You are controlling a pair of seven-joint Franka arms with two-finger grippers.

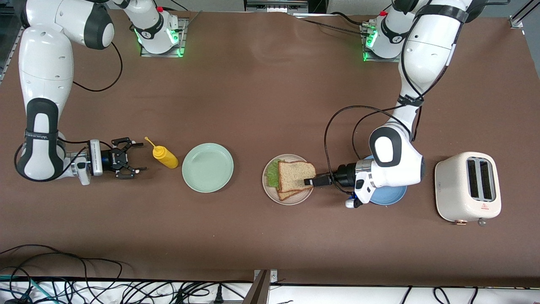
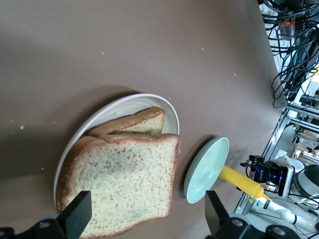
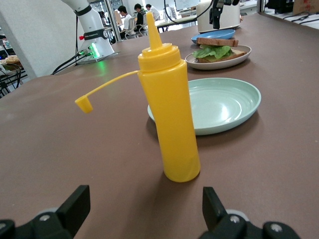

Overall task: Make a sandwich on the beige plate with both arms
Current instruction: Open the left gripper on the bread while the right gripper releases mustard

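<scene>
Left pincer (image 1: 307, 182) gapes empty, low over the brown-bread-and-lettuce sandwich (image 1: 295, 177) on the round beige plate (image 1: 270, 190). Right pincer (image 1: 131, 160), equally wide and empty, waits beside the yellow plastic squeeze bottle (image 1: 165, 157). Careless withdrawal could drag the top slice off.

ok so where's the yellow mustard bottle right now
The yellow mustard bottle stands upright on the table toward the right arm's end, between the open right end effector and the mint-green plate.

Three plates are sitting on the table: beige plate (image 1: 270, 191), green plate (image 1: 207, 167), blue plate (image 1: 390, 196). One sandwich (image 1: 295, 175), one bottle (image 1: 164, 156) and one toaster (image 1: 467, 186) are standing there too.
</scene>
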